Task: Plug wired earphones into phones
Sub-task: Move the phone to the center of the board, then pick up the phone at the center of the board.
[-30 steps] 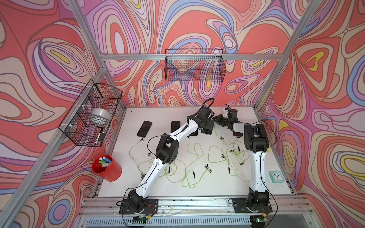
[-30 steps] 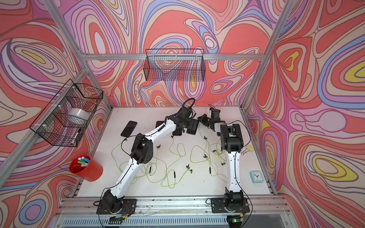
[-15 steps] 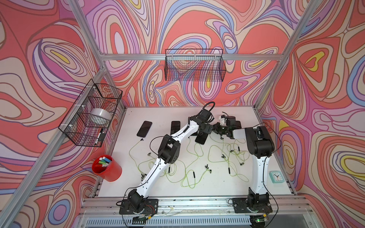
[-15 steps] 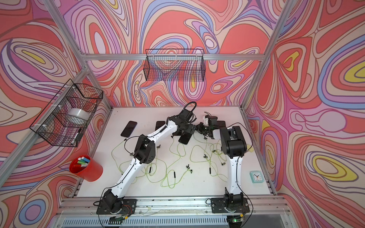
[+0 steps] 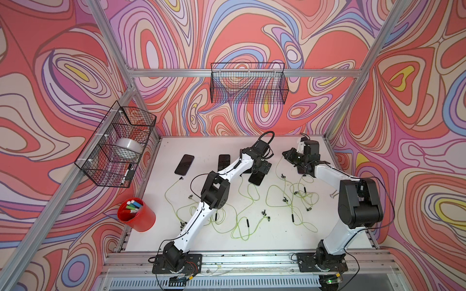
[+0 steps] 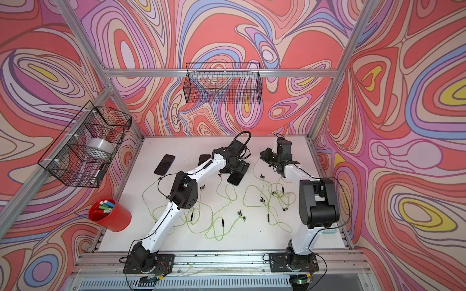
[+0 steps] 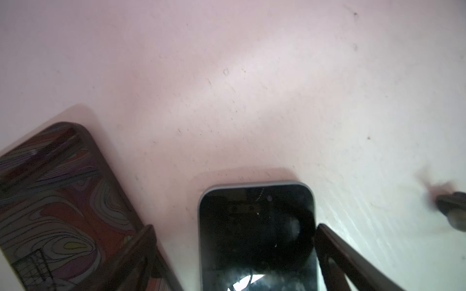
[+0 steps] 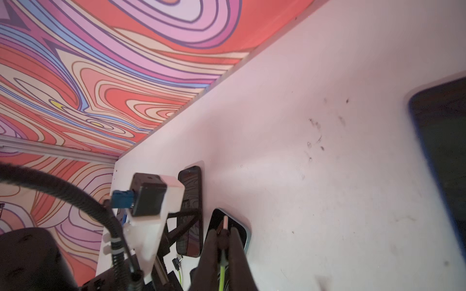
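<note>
The left gripper (image 7: 234,226) stands spread wide and holds nothing. Its fingers (image 7: 141,249) straddle a silver-rimmed phone (image 7: 257,234) that lies flat on the white table (image 7: 252,88). One finger is clear of the phone's side and the other is just beside the opposite edge. In a top view this phone sits at the far middle of the table, and a second phone (image 7: 55,201) lies just to its left, its screen mirroring the patterned wall.

The right gripper (image 8: 223,233) is clenched on the end of a yellow-green earphone cable (image 8: 222,274). The plug tip (image 8: 225,223) pokes past the fingertips toward the silver-rimmed phone. In a top view the right gripper (image 5: 290,155) is to the right of that phone, apart from it. The other earphones (image 5: 248,199) sprawl loose across the near middle.
</note>
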### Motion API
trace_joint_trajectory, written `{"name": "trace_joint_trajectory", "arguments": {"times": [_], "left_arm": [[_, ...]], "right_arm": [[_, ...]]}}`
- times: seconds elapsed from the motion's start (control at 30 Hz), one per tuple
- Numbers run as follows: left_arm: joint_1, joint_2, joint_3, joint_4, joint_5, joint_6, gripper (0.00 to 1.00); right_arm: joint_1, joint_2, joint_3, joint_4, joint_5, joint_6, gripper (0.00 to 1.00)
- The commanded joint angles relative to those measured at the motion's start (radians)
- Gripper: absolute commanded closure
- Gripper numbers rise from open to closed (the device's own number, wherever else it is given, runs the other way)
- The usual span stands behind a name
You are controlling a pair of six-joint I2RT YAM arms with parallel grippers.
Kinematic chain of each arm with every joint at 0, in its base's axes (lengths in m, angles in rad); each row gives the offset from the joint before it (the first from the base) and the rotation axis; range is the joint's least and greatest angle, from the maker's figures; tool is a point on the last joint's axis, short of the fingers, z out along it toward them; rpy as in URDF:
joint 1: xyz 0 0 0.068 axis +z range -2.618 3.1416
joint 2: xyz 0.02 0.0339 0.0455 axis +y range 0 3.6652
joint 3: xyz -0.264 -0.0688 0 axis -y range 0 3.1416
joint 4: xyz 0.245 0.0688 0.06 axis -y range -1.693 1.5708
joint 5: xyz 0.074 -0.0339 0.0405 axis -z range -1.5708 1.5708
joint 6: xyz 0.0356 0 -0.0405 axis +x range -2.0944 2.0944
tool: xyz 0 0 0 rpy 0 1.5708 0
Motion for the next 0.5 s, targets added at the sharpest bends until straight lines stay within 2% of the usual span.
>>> {"name": "trace_joint_trajectory", "arguments": {"times": [0.0,0.23,0.47], "left_arm": [[-0.014,0.005,-0.032,-0.162,0.002,0.069,0.01],[-0.024,0.006,-0.034,-0.229,-0.02,0.101,0.03],[-0.037,-0.001,0.004,-0.383,-0.057,0.103,0.07]], "right_arm": [[0.002,-0.057,-0.009,-0.11,0.078,-0.062,0.93],[0.002,-0.126,-0.059,-0.133,0.103,-0.065,0.92],[0.002,-0.158,-0.076,-0.16,0.113,-0.072,0.92]]}}
